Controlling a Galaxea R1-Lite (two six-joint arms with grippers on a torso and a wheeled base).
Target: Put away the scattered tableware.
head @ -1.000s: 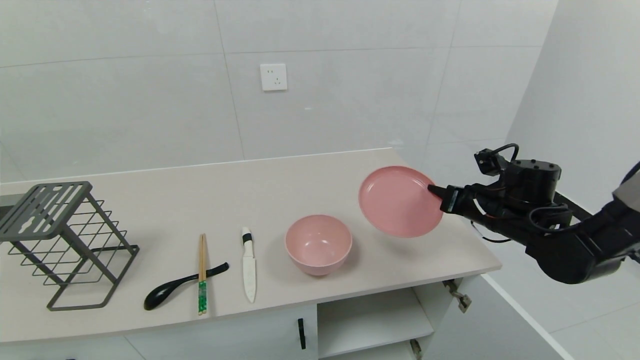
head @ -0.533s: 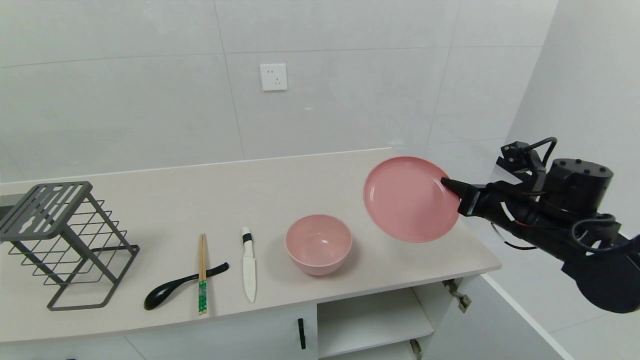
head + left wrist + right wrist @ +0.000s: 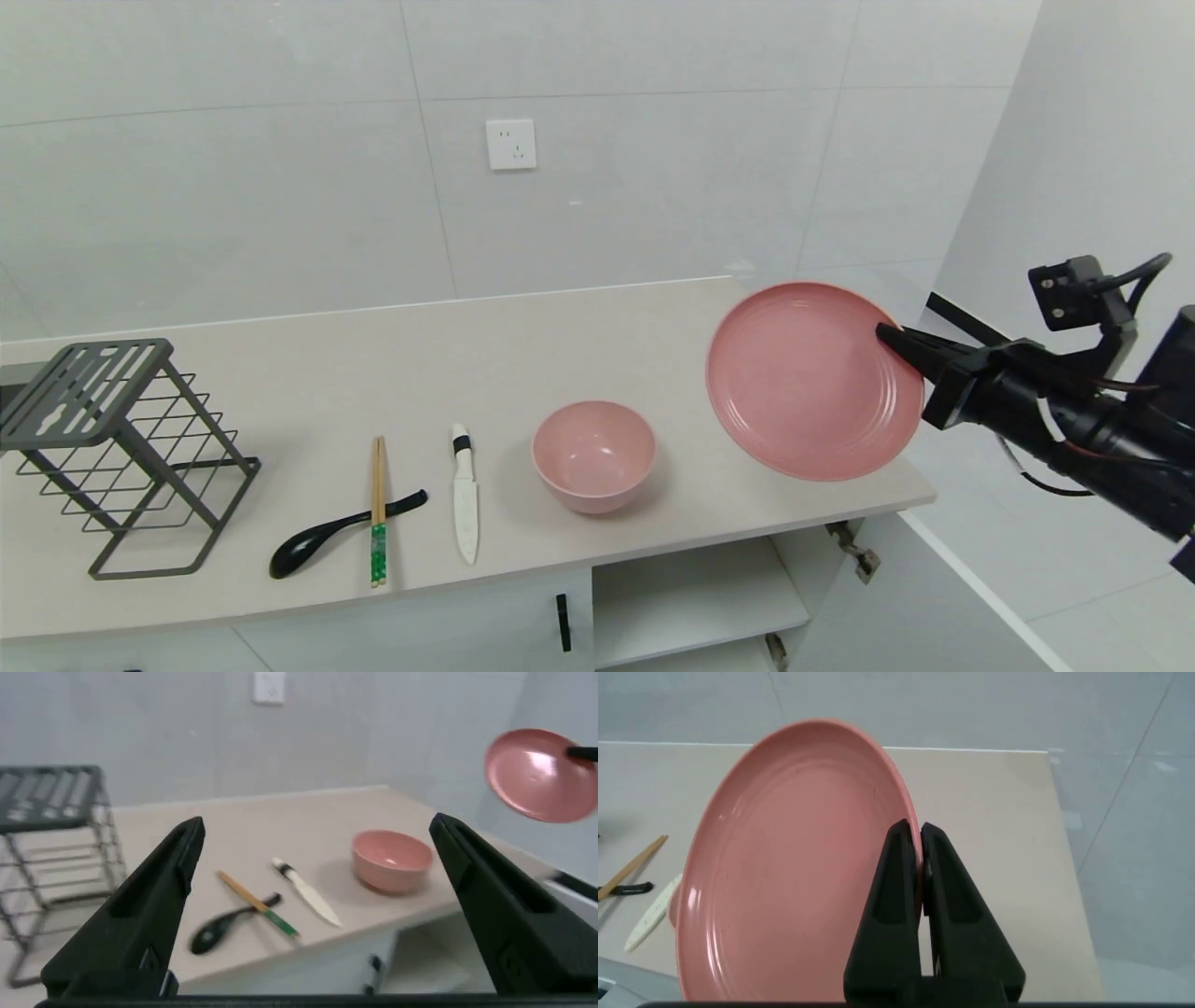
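My right gripper (image 3: pixel 887 333) (image 3: pixel 920 838) is shut on the rim of a pink plate (image 3: pixel 812 381) (image 3: pixel 794 859), holding it tilted in the air over the counter's right end. On the counter lie a pink bowl (image 3: pixel 595 455) (image 3: pixel 392 858), a white knife (image 3: pixel 464 495) (image 3: pixel 306 891), a pair of chopsticks (image 3: pixel 377 509) (image 3: pixel 258 903) and a black spoon (image 3: pixel 342 534) (image 3: pixel 232 928). The chopsticks lie across the spoon's handle. My left gripper (image 3: pixel 313 905) stands open, back from the counter's front, with nothing between its fingers. The plate (image 3: pixel 540 773) also shows in the left wrist view.
A dark wire rack (image 3: pixel 112 448) (image 3: pixel 51 831) stands at the counter's left end. Below the counter top (image 3: pixel 467 364), an open cabinet with a shelf (image 3: pixel 695 597) sits under the right part. A wall socket (image 3: pixel 511 144) is on the tiled wall behind.
My right gripper has lifted the pink plate and carried it to the right, over the counter's right end, tilting it more upright. Nothing else on the counter has moved.
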